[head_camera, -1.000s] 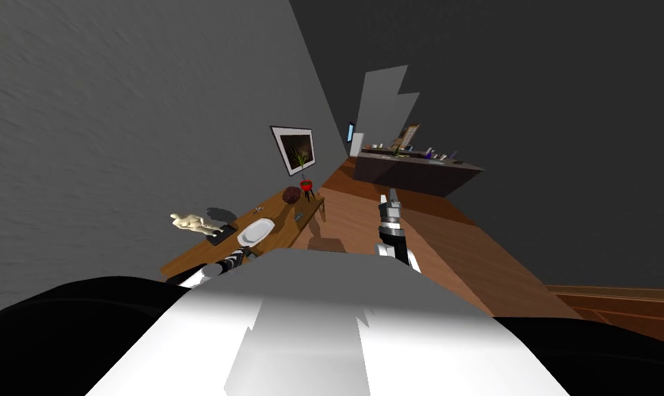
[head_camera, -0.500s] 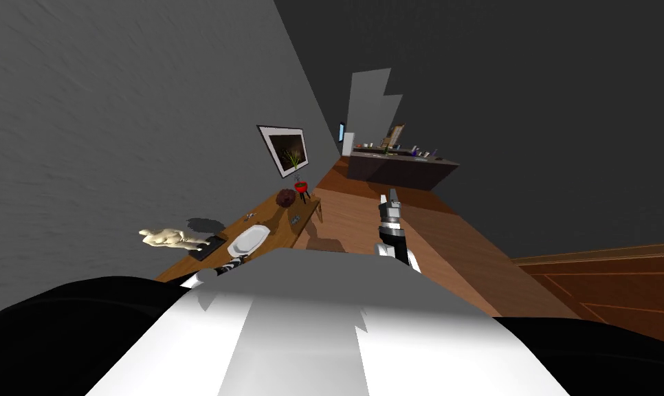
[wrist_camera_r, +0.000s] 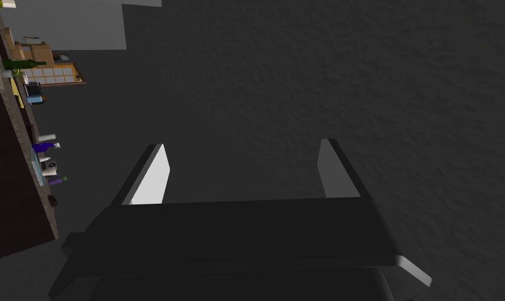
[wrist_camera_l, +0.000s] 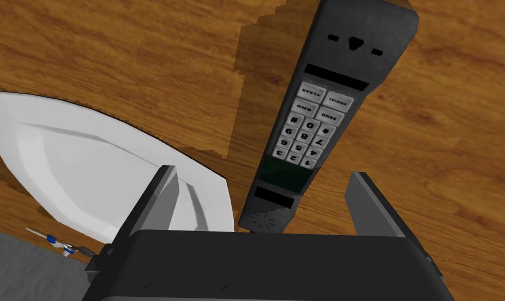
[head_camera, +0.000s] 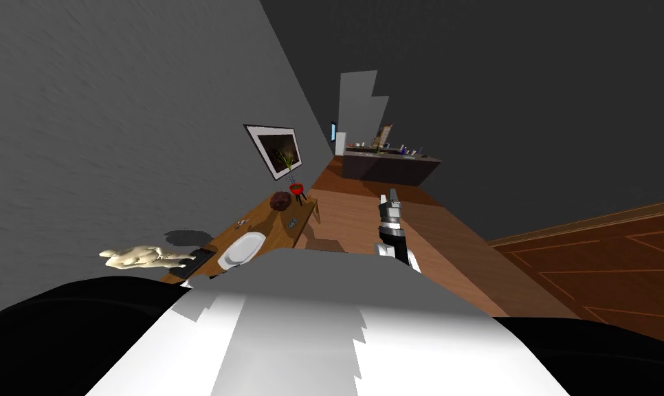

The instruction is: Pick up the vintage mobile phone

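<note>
The left jaws stand apart over the wooden tabletop [wrist_camera_l: 115, 57], their two fingers [wrist_camera_l: 157, 201] clear of everything. The vintage mobile phone [wrist_camera_l: 319, 115] lies flat on the wood, keypad up. It is a dark grey brick handset with pale keys. Its speaker end sits between the fingers, close to the gripper's body and nearer the finger on the dish side, touching neither. From there the handset slants away from the jaws towards the other finger's side. On that side there is bare wood all along the phone's edge.

On the opposite side a white oval dish [wrist_camera_l: 84, 167] lies near the phone with a strip of wood between them, and one finger hangs over the dish's rim. Past the dish, at the tabletop's edge, lies a small thin thing with a blue spot [wrist_camera_l: 53, 241], too small to name; a grey surface begins there.

In the head view the tabletop [head_camera: 282, 214] runs along the grey wall. It carries the dish [head_camera: 241, 247], a pale torso figurine [head_camera: 139, 258] on a dark base [head_camera: 190, 264], a dark round lump [head_camera: 280, 200] and a red pot with a plant [head_camera: 296, 187]. A framed picture [head_camera: 274, 150] hangs above them.

The right arm [head_camera: 392, 230] is held out over the wooden floor [head_camera: 365, 220], well apart from the tabletop, and the right jaws are also apart, holding nothing.
</note>
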